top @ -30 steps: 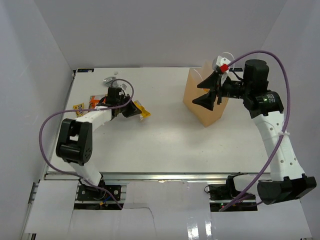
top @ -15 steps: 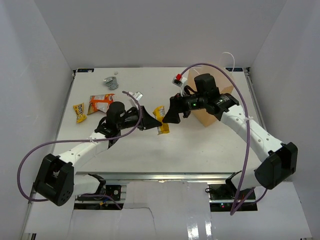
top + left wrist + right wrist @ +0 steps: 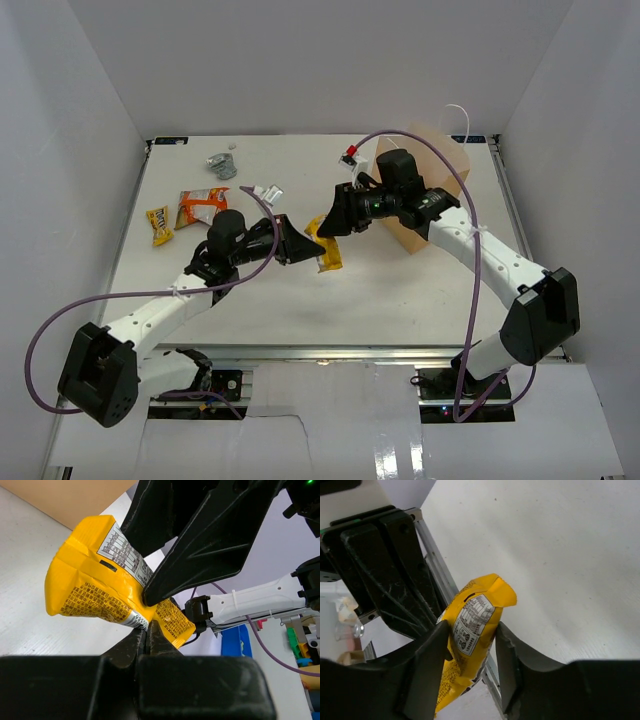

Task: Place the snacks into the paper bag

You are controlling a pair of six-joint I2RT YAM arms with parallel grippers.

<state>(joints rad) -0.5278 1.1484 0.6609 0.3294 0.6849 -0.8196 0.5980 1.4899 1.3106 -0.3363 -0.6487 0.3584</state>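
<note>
A yellow packet (image 3: 328, 254) hangs in mid-air above the table's middle, gripped from the left. My left gripper (image 3: 305, 243) is shut on its lower seam (image 3: 142, 622). From the right, my right gripper (image 3: 322, 228) is closing on the packet's upper body (image 3: 472, 620), one finger on each side. The tan paper bag (image 3: 445, 150) stands at the back right behind the right arm; its side also shows in the left wrist view (image 3: 75, 500). Other snacks lie at the back left: an orange-white bag (image 3: 202, 206), a yellow packet (image 3: 158, 223) and a silver foil packet (image 3: 221, 163).
A small silvery camera sits near the left arm's cable. White walls close in the table on three sides. The right arm's purple cable (image 3: 440, 140) loops over the bag's mouth. A metal rail (image 3: 320, 352) runs along the near edge.
The left arm carried the yellow packet from the back left to the middle. The right arm swung from the bag toward it and its fingers are closing round the packet.
</note>
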